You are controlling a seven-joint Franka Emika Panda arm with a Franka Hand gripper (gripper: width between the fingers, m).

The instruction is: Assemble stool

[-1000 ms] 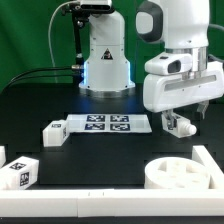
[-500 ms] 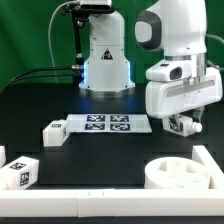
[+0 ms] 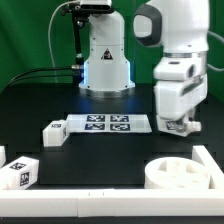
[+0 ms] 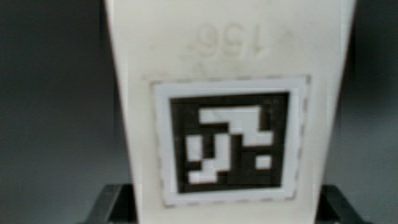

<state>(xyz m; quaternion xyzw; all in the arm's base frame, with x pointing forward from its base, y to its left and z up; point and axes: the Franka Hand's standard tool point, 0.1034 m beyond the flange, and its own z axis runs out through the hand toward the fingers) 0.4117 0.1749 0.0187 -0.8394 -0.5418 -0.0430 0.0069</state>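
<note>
Now clamped: the pincer (image 3: 177, 127), wide apart a second ago, has closed on a tagged white stool leg (image 4: 222, 110), just off the marker board (image 3: 105, 123) at the exterior view's right. The round seat (image 3: 183, 172) lies nearby on the worktop (image 3: 110, 160); letting go of the leg beside the board looks next.
</note>
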